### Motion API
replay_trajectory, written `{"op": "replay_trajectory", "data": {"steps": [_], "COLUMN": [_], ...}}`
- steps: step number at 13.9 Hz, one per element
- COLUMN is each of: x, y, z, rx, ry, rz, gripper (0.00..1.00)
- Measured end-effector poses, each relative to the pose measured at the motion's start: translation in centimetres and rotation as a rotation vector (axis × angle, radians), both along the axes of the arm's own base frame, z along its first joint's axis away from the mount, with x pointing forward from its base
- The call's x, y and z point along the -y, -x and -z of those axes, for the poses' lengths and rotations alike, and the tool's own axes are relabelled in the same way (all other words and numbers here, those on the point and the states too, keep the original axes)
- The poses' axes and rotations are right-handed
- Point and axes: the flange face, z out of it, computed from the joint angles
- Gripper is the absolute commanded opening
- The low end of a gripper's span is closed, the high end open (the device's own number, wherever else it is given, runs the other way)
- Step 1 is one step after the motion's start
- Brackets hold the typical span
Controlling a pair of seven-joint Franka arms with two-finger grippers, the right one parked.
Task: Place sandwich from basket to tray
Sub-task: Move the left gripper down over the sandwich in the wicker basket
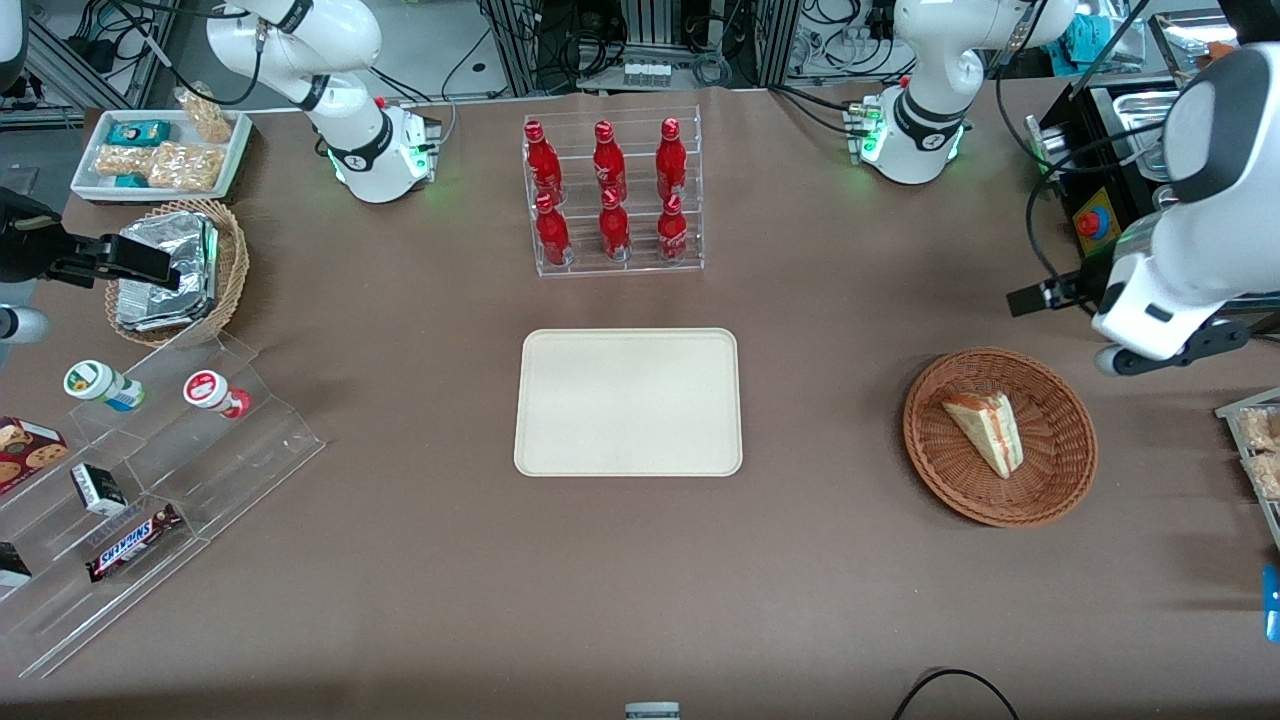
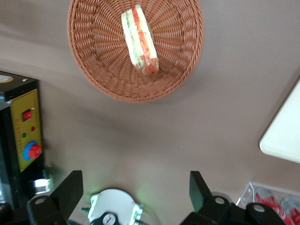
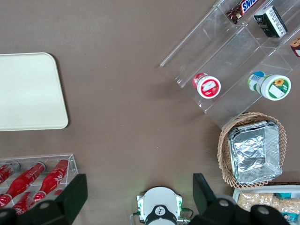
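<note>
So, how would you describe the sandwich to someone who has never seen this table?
Start at the flat cream rectangular tray mid-table, then look toward the working arm's end to the shallow reddish-brown wicker basket. In it lies the triangular white-bread sandwich with red and green layers, the only item there. The left gripper, fingers open, hovers above, farther from the front camera.

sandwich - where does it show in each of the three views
Front view: the sandwich lies in the basket, toward the working arm's end of the table.
Left wrist view: the sandwich lies in the basket; the open claw is off it and holds nothing.
Right wrist view: not in it.
Shared landmark: the tray.
</note>
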Motion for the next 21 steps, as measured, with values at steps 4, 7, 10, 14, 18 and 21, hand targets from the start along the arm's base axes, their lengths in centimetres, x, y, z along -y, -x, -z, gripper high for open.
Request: {"op": "replay_trajectory", "data": {"steps": [4, 7, 10, 14, 18, 21], "x": [-1.3, -2.9, -4.1, -5.4, -5.4, -5.4], "y": [0.6, 1.3, 1.5, 1.6, 1.1, 0.8], "z": [8.3, 12.3, 14.7, 19.6, 22.5, 22.4], "rx": [0.053, 0.078, 0.107, 0.182, 0.204, 0.212], "ry": [-0.002, -0.002, -0.007, -0.018, -0.030, -0.031], "rz": [-0.043, -0.073, -0.112, -0.200, -0.266, -0.270], "gripper": [1.00, 1.00, 1.00, 1.00, 1.00, 1.00]}}
